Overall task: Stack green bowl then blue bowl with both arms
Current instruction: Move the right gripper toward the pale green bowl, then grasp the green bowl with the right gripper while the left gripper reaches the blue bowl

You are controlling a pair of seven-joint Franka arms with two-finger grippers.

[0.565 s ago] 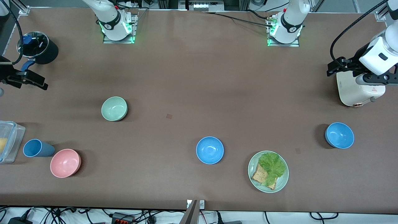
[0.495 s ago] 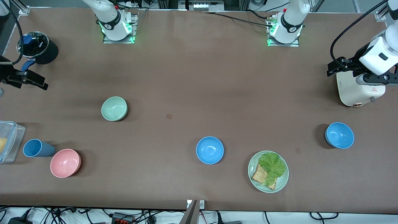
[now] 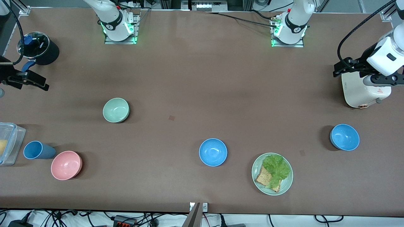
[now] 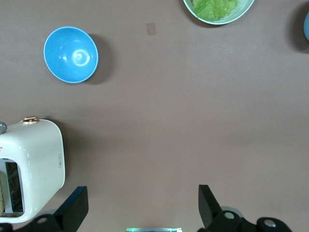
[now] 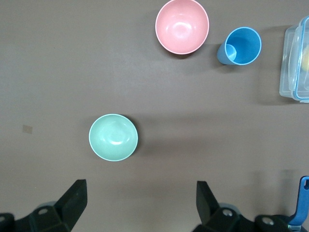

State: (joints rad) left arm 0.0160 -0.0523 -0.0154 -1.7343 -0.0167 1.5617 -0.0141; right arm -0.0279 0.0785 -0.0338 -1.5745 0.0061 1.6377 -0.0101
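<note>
The green bowl [image 3: 116, 110] sits upright on the table toward the right arm's end; it also shows in the right wrist view [image 5: 113, 137]. One blue bowl [image 3: 213, 152] sits mid-table near the front camera. A second blue bowl [image 3: 344, 137] sits toward the left arm's end and shows in the left wrist view [image 4: 71, 54]. My left gripper [image 3: 344, 67] hangs open and empty high beside the toaster [image 3: 363, 90]; its own view shows it [image 4: 140, 208] over bare table. My right gripper [image 3: 27, 81] is open and empty, high beside the black pot [image 3: 38, 47]; in its own view [image 5: 140, 203] it is over bare table.
A green plate [image 3: 285, 186] with lettuce and toast lies near the front edge. A pink bowl [image 3: 66, 165], a blue cup [image 3: 36, 150] and a clear container [image 3: 8, 143] stand at the right arm's end. The toaster also shows in the left wrist view [image 4: 29, 164].
The left arm's hand has stayed in place. The right arm and all bowls have not moved.
</note>
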